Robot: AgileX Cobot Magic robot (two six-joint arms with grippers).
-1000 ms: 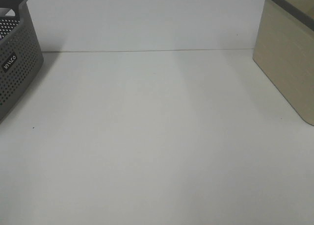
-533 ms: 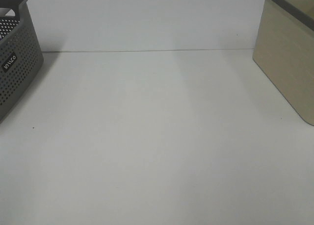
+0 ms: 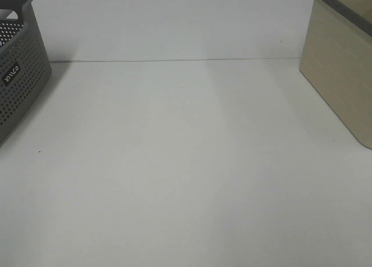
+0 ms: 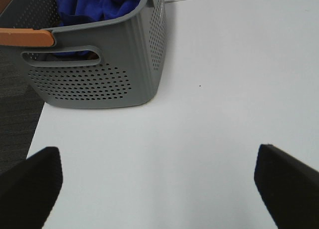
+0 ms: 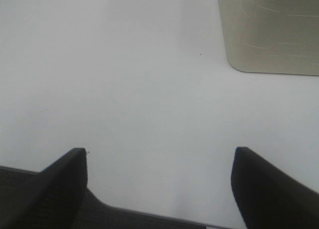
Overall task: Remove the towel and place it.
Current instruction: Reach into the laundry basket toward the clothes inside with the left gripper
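Left gripper (image 4: pixel 159 189): fingers wide apart, nothing between them. Right gripper (image 5: pixel 159 189): likewise spread, empty. Just ahead of the left gripper is the grey basket (image 4: pixel 99 74), with the towel (image 4: pixel 94 2) bunched inside. Risk: a fold catching the rim on lift could drag or tip the basket. The towel is mostly cut off and its edges can't be made out.

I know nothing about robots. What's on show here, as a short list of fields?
Task item: royal-blue cloth towel, bunched inside grey perforated plastic basket
Other container: beige rectangular bin, right side of white table
Left claw: open, empty, above the table facing the basket
Right claw: open, empty, near the bin
Progress: towel not yet removed
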